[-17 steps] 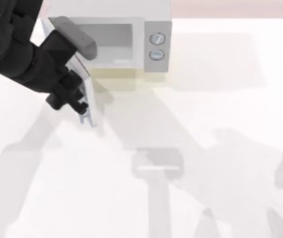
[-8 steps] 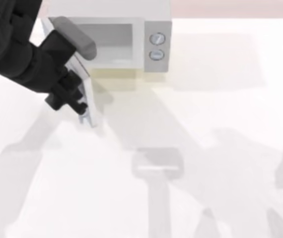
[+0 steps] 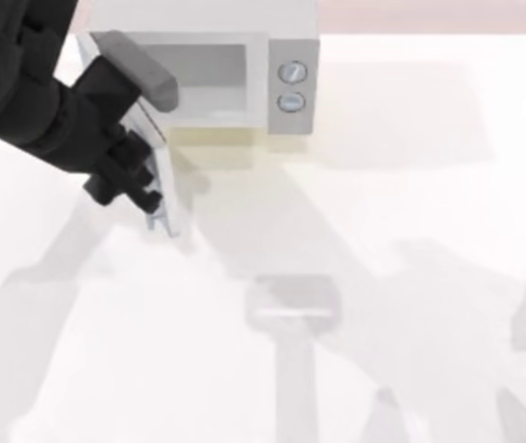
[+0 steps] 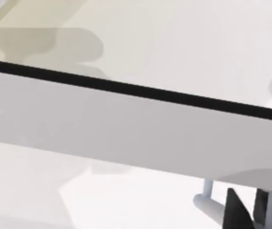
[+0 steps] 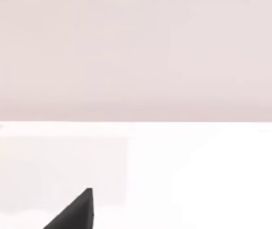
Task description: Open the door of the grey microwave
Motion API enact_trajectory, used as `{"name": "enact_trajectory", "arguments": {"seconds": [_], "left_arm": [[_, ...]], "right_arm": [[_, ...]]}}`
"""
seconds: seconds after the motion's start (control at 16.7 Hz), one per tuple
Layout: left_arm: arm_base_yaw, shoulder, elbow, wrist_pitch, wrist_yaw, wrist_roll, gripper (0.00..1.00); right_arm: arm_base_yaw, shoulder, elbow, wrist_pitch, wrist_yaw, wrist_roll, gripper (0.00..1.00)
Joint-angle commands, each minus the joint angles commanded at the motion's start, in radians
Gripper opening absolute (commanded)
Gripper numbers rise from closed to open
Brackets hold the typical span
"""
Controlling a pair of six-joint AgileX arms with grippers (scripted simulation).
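1. Progress: the door [image 3: 167,189] of the grey microwave [image 3: 245,55] stands swung well out from the front, approx. square to the face. Cavity fully exposed in top view. Judged: task essentially done; what is left, if anything, is a bit more swing plus release and withdrawal.

2. Microwave location: far edge of the worktop [image 3: 383,231], left of centre in top view. Two-knob panel [image 3: 291,86] on its right front, untouched.

3. Door location: hinged at the unit's left front corner, free edge pointing toward the near side of the worktop. Seen edge-on from above, so window mesh not readable.

4. Left end effector [image 3: 152,205]: at the door's free end, on its left (outer) face, w/ arm reaching in from the top-left corner. Pale handle bar [image 4: 208,207] visible in left wrist view beside a dark fingertip [image 4: 236,214]; fingers look clamped round the handle, contact judged firm but the grip point is partly cut off by the view's edge.

5. Left wrist view: door's panel fills the mid-frame as a broad grey band w/ a black edge line; door very close to the camera.

6. Right arm: not seen in top view; parked. Right wrist view shows only bare worktop, back wall and one dark finger tip [image 5: 76,212]. Cannot tell if its end effector is open or closed.

7. Risk note: pulling past the hinge limit could drag the unit.
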Motion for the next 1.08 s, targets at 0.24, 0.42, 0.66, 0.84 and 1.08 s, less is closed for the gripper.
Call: {"name": "enact_trajectory", "arguments": {"seconds": [0.24, 0.42, 0.66, 0.84, 1.08], "left_arm": [[-0.002, 0.003, -0.002, -0.001, 0.003, -0.001, 0.0], [0.012, 0.003, 0.001, -0.013, 0.019, 0.034, 0.0], [0.06, 0.003, 0.0, -0.056, 0.064, 0.147, 0.0], [0.088, -0.005, 0.001, -0.075, 0.091, 0.21, 0.0], [0.09, -0.006, 0.002, -0.076, 0.093, 0.214, 0.0]], "right_arm": [[0.0, 0.0, 0.0, 0.0, 0.0, 0.0, 1.0], [0.0, 0.0, 0.0, 0.0, 0.0, 0.0, 1.0], [0.0, 0.0, 0.0, 0.0, 0.0, 0.0, 1.0], [0.0, 0.0, 0.0, 0.0, 0.0, 0.0, 1.0], [0.0, 0.0, 0.0, 0.0, 0.0, 0.0, 1.0]]}}
